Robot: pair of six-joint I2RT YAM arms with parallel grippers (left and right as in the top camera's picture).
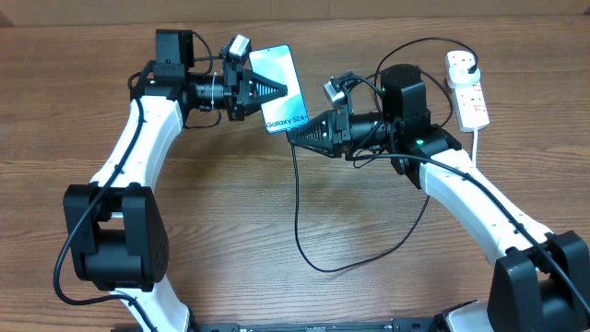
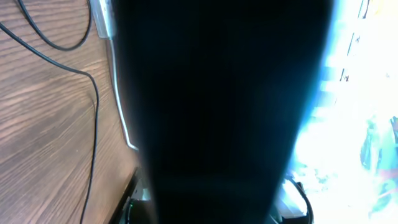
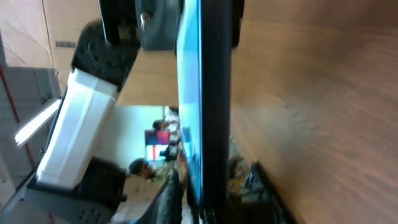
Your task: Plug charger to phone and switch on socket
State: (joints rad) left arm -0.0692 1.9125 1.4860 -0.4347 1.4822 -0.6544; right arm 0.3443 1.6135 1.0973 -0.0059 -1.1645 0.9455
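1. The left end effector (image 1: 269, 90) is clamping the phone (image 1: 277, 65) above the desk (image 1: 230, 231), far centre, steadying its port.
2. The right end effector (image 1: 295, 135) is pinching the charger (image 1: 297, 203) by its tip, just beside that port.

Overhead sharp, even; wrist cams blurry; phone (image 3: 214, 93) defocused; L glare.

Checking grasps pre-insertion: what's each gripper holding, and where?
Left gripper holds the phone by its long side edge, mid-length. Right gripper is at the phone's bottom end, the charger trailing from it; that hold can't be confirmed.
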